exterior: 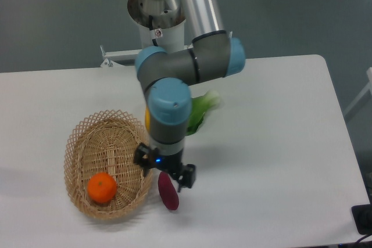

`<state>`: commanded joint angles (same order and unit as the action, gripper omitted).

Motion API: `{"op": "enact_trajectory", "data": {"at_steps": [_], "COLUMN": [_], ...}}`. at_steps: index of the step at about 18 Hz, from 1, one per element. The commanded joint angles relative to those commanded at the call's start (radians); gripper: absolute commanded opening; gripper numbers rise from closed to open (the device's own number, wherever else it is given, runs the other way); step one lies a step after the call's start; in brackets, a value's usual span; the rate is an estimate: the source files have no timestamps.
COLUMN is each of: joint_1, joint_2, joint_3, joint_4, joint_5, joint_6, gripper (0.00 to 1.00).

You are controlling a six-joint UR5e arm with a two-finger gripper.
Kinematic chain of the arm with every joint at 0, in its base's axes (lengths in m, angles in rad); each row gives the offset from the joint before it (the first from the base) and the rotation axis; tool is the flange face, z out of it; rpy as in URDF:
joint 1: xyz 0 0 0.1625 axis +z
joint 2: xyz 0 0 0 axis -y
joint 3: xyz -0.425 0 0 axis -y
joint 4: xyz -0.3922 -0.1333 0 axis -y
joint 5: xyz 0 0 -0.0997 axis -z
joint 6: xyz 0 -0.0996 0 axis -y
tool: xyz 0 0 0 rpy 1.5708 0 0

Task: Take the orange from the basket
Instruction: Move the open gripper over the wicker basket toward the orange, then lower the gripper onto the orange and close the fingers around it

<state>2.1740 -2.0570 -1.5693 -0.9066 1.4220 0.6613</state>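
You were working in a robotics lab: the arm's pedestal (pixel 158 24) stood bolted behind a plain white table (pixel 279 143), over grey industrial flooring (pixel 52 21).

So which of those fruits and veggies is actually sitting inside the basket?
Only the orange, round and bright, lying in the wicker basket. The purple sweet potato and bok choy lie on the table outside it.

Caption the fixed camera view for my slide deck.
Open pincer above the basket rim and purple sweet potato; the orange sits inside, ungrasped.
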Motion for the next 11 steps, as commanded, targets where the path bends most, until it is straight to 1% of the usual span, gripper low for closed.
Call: {"op": "enact_trajectory", "data": {"at_steps": [6, 11], "joint_1": [-0.095, -0.132], "joint_2": [-0.041, -0.061], "joint_3": [0.0, 0.0], "joint_4": [0.0, 0.0], "joint_5": [-0.005, -0.006], "joint_6": [-0.011, -0.034], "gripper": [1.0, 1.0]}}
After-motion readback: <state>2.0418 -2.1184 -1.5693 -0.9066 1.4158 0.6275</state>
